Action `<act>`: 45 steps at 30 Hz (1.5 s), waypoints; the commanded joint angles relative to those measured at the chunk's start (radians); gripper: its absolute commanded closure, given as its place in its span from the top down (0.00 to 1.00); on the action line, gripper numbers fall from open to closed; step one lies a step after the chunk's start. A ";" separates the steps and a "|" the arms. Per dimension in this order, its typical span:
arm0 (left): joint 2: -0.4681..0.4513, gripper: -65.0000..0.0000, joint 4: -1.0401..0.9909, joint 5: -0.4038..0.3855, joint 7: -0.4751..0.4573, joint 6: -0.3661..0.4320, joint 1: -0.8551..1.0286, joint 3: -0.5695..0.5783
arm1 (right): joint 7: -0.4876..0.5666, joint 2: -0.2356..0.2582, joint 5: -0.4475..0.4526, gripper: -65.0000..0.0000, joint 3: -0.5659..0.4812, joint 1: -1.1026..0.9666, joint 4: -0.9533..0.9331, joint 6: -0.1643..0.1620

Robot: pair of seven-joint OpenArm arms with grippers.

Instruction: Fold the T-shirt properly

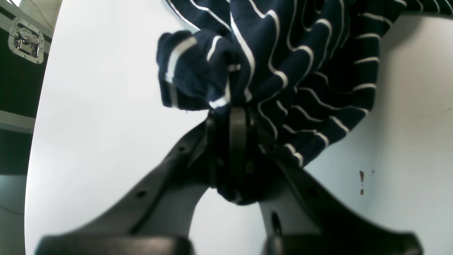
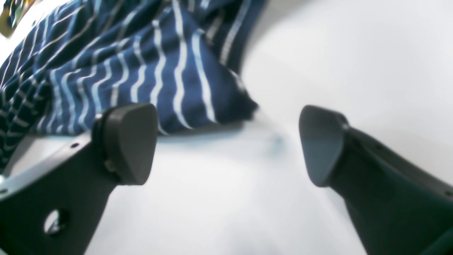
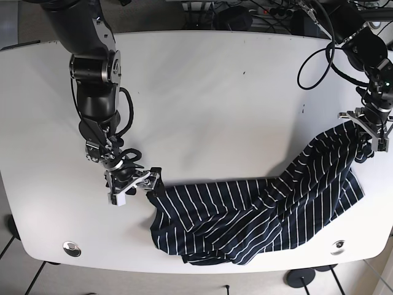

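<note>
A navy T-shirt with thin white stripes [image 3: 258, 215] lies crumpled across the front right of the white table [image 3: 202, 92]. My left gripper [image 1: 231, 113] is shut on a bunched edge of the shirt [image 1: 283, 63] and holds it lifted at the table's right side [image 3: 366, 132]. My right gripper [image 2: 226, 145] is open, its fingers [image 2: 131, 141] just above the table beside the shirt's left corner [image 2: 198, 92]. In the base view it sits at the shirt's left end [image 3: 136, 181], not holding cloth.
A black flight case with metal fittings [image 1: 21, 53] stands beyond the table edge in the left wrist view. Small dark red marks [image 1: 361, 177] dot the table. Two round metal inserts [image 3: 72, 247] sit near the front edge. Cables hang at the back right.
</note>
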 commanded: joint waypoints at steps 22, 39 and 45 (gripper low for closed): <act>-0.021 0.00 0.027 -0.017 -0.023 -0.016 0.058 -0.007 | 0.244 -0.100 0.010 0.03 -0.001 0.063 -0.124 -0.060; -0.024 0.00 0.172 -0.025 -0.019 -0.016 0.147 -0.001 | 0.241 -0.066 0.012 1.00 -0.001 0.051 -0.060 -0.198; 0.020 0.00 0.266 -0.112 -0.022 -0.016 0.331 -0.012 | 0.241 -0.071 0.012 1.00 -0.001 0.053 -0.060 -0.190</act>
